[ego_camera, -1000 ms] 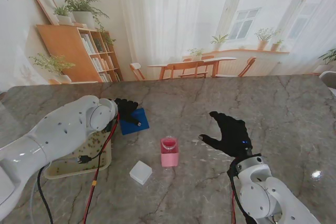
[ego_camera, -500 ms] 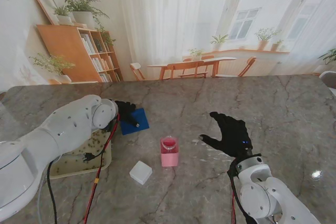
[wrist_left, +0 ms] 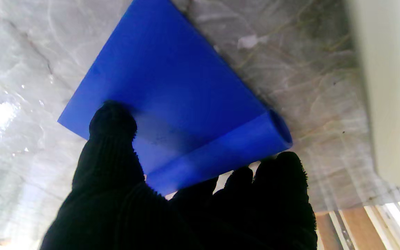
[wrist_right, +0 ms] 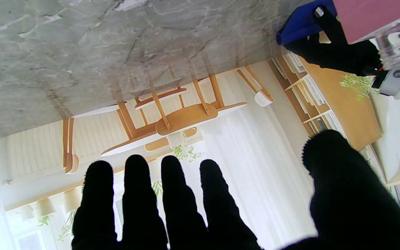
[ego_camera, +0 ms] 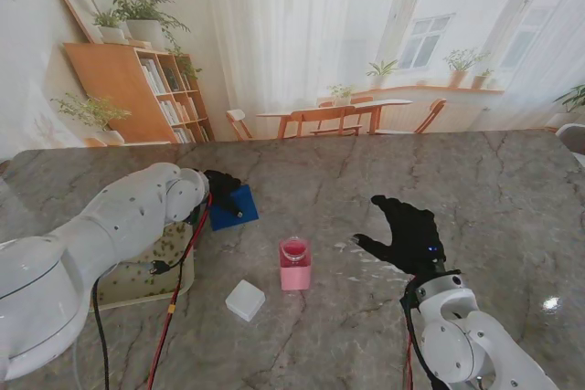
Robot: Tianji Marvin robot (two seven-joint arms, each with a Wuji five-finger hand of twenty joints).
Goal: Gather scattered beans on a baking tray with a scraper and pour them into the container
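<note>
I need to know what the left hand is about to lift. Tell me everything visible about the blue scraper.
The blue scraper is a flat, smooth, plastic-looking blade with a thicker rolled grip along one edge, open at its end. It lies flat on the marble table, just beyond the baking tray and left of the pink container. The left hand reaches over it: the thumb rests on the blade and the other fingertips meet the rolled grip. It is not visibly lifted.

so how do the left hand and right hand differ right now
The left hand is at the blue scraper, thumb on its flat blade and fingers at the rolled handle; the right hand touches nothing. The left hand's fingers are curled, the right hand's spread straight. Both wear black gloves.
</note>
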